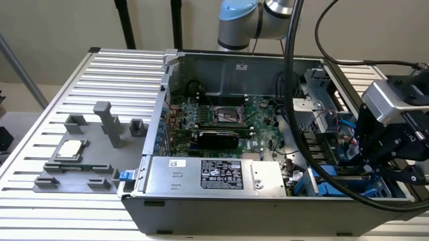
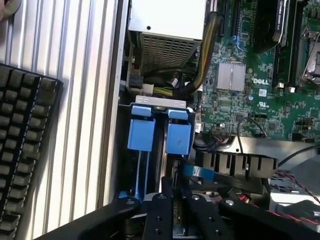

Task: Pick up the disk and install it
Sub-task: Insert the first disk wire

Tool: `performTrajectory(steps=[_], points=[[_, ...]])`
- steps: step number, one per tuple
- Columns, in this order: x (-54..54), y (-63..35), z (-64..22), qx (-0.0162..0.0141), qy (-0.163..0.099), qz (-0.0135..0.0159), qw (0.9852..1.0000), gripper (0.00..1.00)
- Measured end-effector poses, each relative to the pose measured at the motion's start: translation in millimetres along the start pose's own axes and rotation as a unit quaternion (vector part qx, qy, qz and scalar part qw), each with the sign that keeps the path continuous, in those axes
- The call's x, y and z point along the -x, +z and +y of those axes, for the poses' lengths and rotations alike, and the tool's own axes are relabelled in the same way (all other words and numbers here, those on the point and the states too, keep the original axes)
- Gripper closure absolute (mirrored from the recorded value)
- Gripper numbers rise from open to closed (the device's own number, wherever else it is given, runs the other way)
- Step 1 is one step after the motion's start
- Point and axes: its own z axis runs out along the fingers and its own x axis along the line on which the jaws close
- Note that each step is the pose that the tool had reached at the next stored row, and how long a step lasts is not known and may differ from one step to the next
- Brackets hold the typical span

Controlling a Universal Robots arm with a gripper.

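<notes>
- Black gripper (image 2: 172,210) linkages sit closest to our wrist camera; its fingers seem clamped on the disk (image 2: 167,187), though we cannot tell for sure.
- We see the disk edge-on, low in the drive bay (image 2: 159,107) of the open computer case (image 1: 234,65), between blue carrier tabs (image 2: 141,134).
- We judge it stiff, fairly heavy, shock-sensitive; hold the rails, not the label.
- Beyond it: the motherboard (image 2: 250,100), the power supply (image 1: 214,174) and a keyboard (image 2: 22,145) on the table (image 1: 100,75).

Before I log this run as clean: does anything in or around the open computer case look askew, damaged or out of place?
Nothing stands out. The gripper sits low over the drive bay at the case's corner on the exterior view's right, by the blue drive carriers, which stand straight and side by side. The motherboard looks intact, and the small chip rests squarely in the grey holder on the table.
</notes>
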Motion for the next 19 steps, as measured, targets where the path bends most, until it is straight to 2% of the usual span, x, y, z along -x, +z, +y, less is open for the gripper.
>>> performTrajectory(steps=[4,9,19], points=[[2.4,0.6,-0.2,-0.0014,0.004,0.003,1.0,1.0],[5.7,2.6,-0.6,-0.0059,0.007,0.0077,0.9999,1.0],[10.0,6.0,-0.4,-0.0092,0.02,0.0103,0.9997,1.0]])
